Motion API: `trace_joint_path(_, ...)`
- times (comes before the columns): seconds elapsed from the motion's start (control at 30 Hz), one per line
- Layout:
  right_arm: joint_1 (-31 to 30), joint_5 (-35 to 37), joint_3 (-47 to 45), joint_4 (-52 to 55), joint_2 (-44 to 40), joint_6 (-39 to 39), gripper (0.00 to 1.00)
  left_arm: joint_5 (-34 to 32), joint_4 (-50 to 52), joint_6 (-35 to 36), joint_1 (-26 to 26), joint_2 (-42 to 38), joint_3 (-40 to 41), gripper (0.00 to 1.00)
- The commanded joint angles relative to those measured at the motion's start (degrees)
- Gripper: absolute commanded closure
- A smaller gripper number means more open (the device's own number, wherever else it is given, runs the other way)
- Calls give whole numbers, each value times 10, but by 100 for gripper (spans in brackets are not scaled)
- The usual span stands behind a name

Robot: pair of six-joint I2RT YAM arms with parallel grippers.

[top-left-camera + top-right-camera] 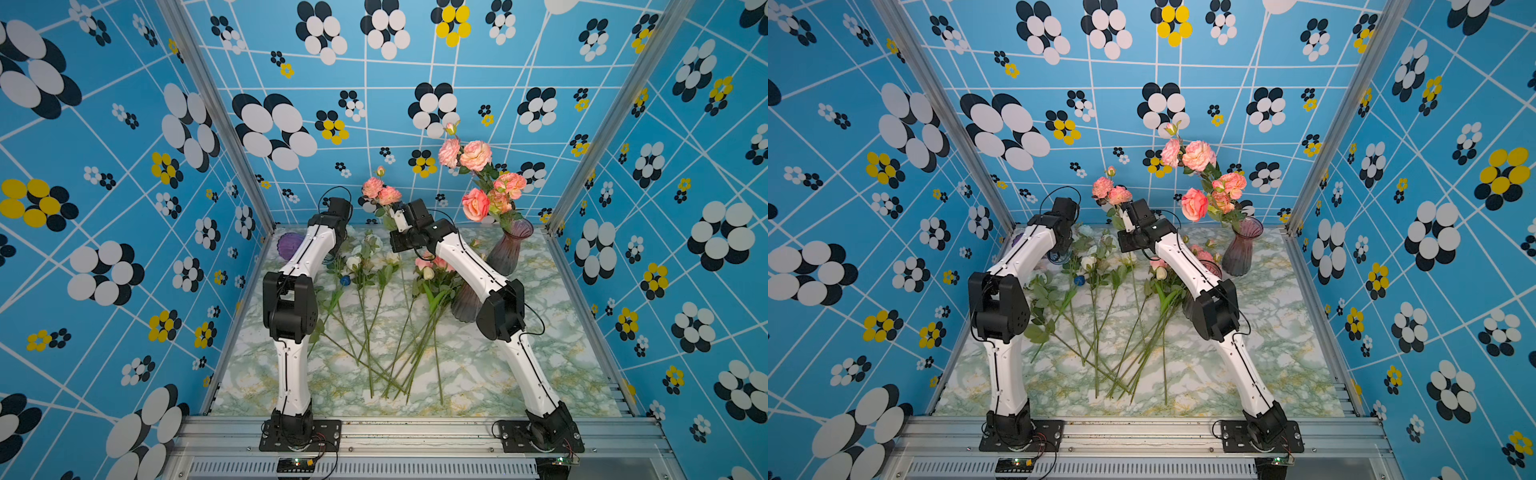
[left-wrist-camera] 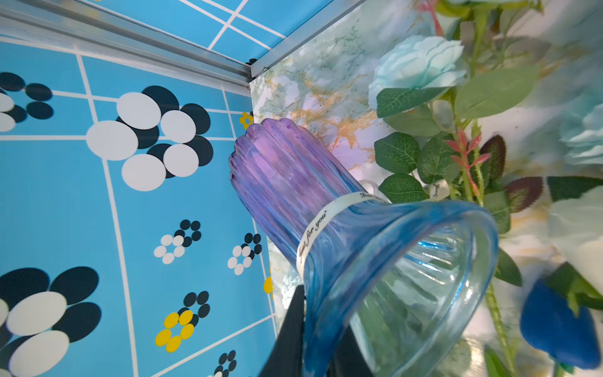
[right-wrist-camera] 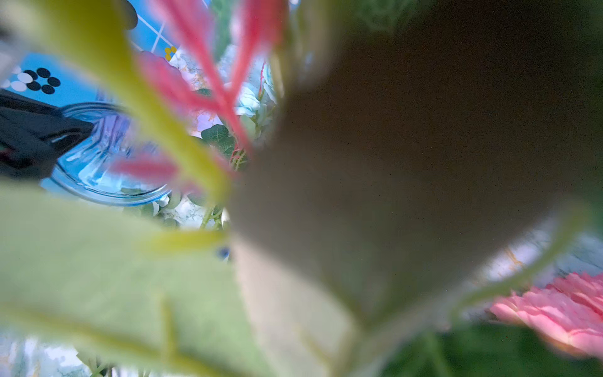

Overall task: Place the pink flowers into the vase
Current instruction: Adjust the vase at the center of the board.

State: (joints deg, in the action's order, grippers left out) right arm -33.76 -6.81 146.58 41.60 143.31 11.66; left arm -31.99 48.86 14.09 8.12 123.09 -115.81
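We list: right gripper (image 1: 397,219) clenched on pink flower stem (image 1: 380,192), twelve o'clock; left gripper (image 2: 318,339) grasping blue-purple vase (image 2: 293,182) rim, eleven o'clock.

From here: blue-purple vase (image 2: 287,196) is ribbed glossy glass, tabletop (image 1: 519,374) smooth marble-print sheet, frame rails (image 1: 415,428) bare metal, pink flowers (image 1: 475,156) matt cloth, arms (image 1: 293,374) smooth white plastic.

Two matching arms, left arm (image 1: 297,376) and right arm (image 1: 527,370), glossy white shell links dotted with small screws; bulky black joint housings (image 1: 289,309); thin black cables (image 1: 286,374) along each shell; black bolted base plates (image 1: 300,434) at 6 o'clock, red-and-black wires (image 1: 322,440), small green circuit boards (image 1: 294,462); left pincer (image 2: 315,342) with black tapered fingers
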Motion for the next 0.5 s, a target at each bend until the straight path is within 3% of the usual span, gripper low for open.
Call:
trace_joint_path(0.0, 3, -7, -9, -17, -29, 6, 100, 114, 85, -72, -20, -27, -41, 100)
trace_joint_path(0.47, 2, -13, -6, -32, -28, 16, 100, 325, 167, -180, -110, -27, -128, 100)
